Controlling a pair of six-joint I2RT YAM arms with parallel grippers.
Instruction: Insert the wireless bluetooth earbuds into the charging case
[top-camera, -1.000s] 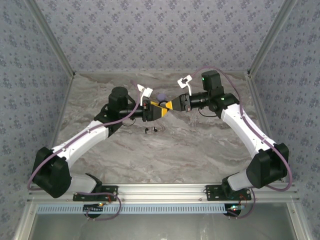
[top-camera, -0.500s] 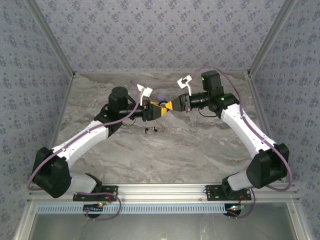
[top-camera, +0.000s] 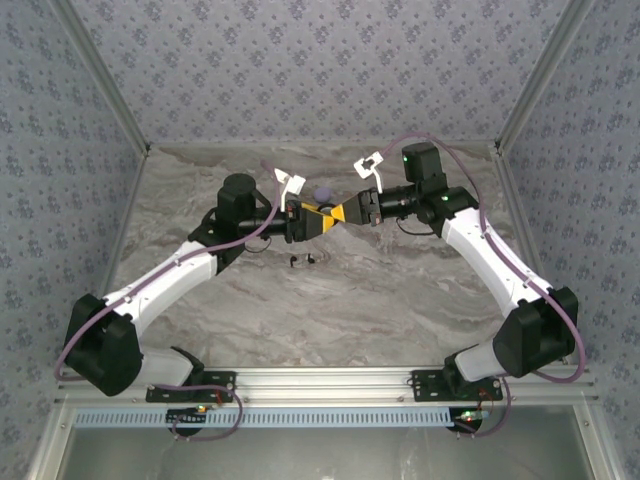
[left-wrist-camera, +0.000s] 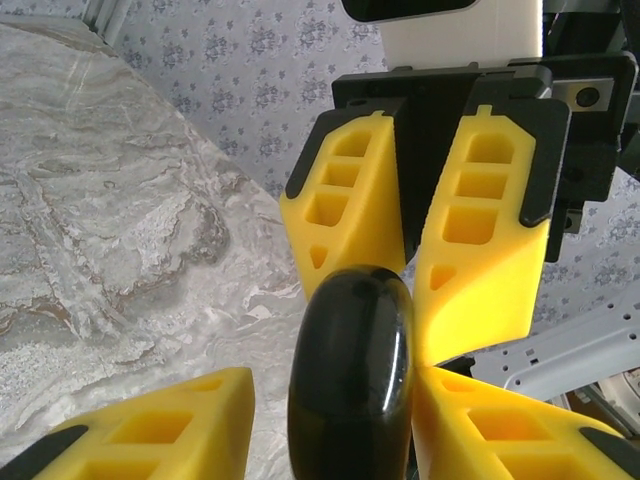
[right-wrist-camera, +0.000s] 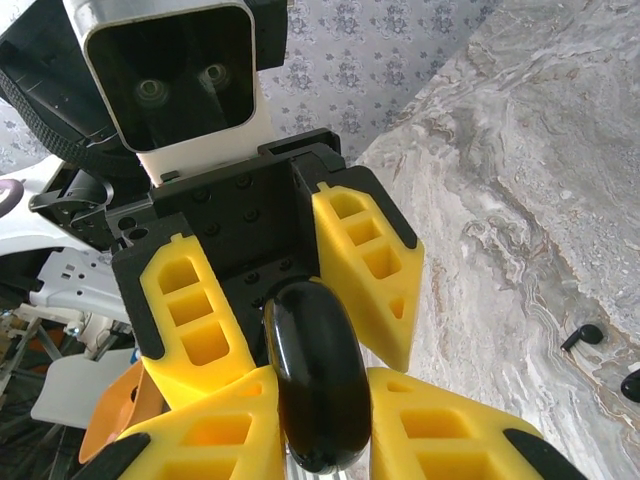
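The right pincer (top-camera: 345, 210) grips the round black charging case (right-wrist-camera: 315, 390) on edge, held above the marble tabletop (top-camera: 400, 290) with both yellow fingers pressed to its faces. The left pincer (top-camera: 322, 220) meets it tip to tip and straddles the same case. One finger touches it and a gap shows at the other, so its jaws are not clamped. Two tiny black earbuds (right-wrist-camera: 580, 335) lie on the tabletop nearby.

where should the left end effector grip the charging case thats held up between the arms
On its two broad faces, at the half sticking out of the right end effector, coming straight in from the opposite side. The charging case is a thin glossy puck turned edge-on to the left end effector; its curved rim would likely slip.
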